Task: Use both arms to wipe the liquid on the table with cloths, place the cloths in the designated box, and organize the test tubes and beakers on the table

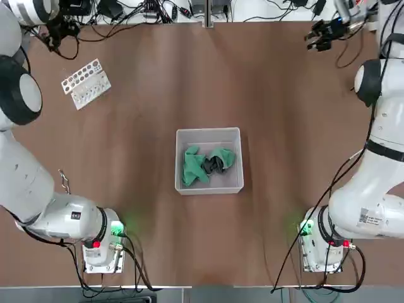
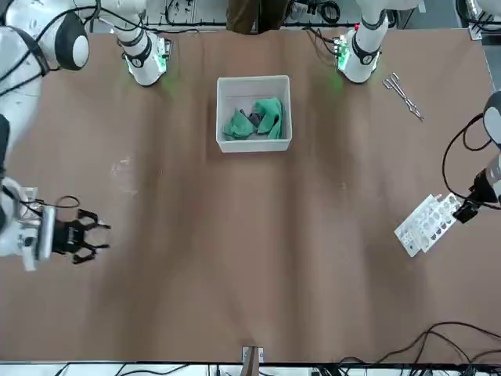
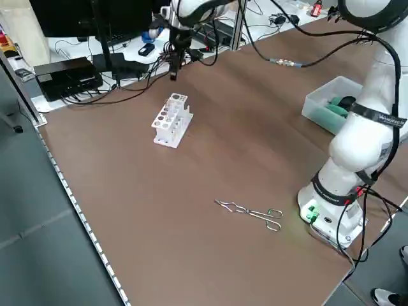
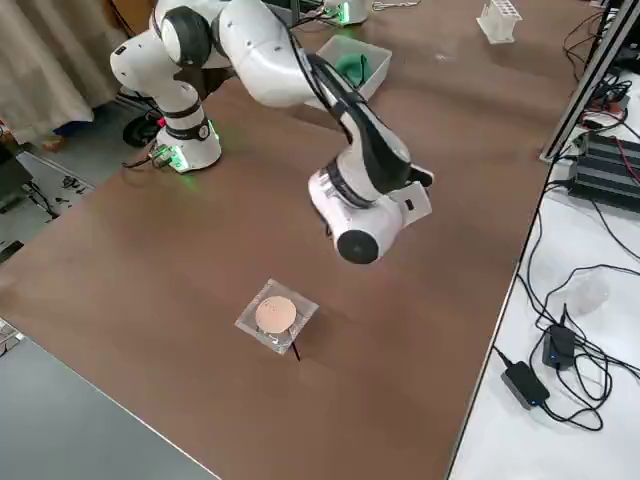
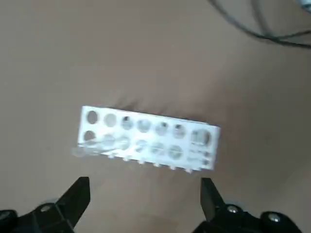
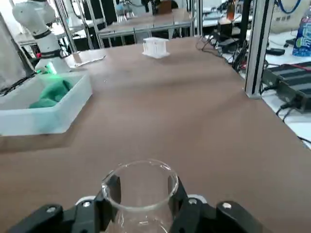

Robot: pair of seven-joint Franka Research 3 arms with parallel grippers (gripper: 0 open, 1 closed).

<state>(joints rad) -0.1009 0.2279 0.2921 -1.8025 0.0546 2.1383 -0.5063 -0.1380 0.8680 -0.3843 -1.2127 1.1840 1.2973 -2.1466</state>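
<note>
Both green cloths (image 1: 207, 165) already lie in the white box (image 1: 209, 133) at the middle of the surface (image 1: 278, 120), so the wiping and stowing look finished and the glassware tidying is in hand.

The right claw (image 6: 141, 204) is closed on a clear beaker (image 6: 140, 189), its fingers (image 6: 111, 187) pressing the glass on both sides. The right arm (image 1: 372, 189) reaches far out to the surface's far right corner, its wrist bent low and turned inward, so the wrist view looks across the surface toward the box and the distant rack. In the right side view a round glass rim on a clear square mat (image 4: 277, 316) shows below the wrist. Next, I judge, the beaker must be set down gently and upright, and the fingers eased apart only once it rests.

The left claw (image 5: 145, 199) hangs open above the white test tube rack (image 5: 148, 138), fingers spread wide to either side. A thin clear tube (image 5: 97, 147) seems to lie along the rack's edge; whether other tubes sit in the holes I cannot tell. The left arm (image 1: 25, 177) stretches to the far left corner, pointing down. A metal clamp (image 3: 252, 212) lies near its base.
</note>
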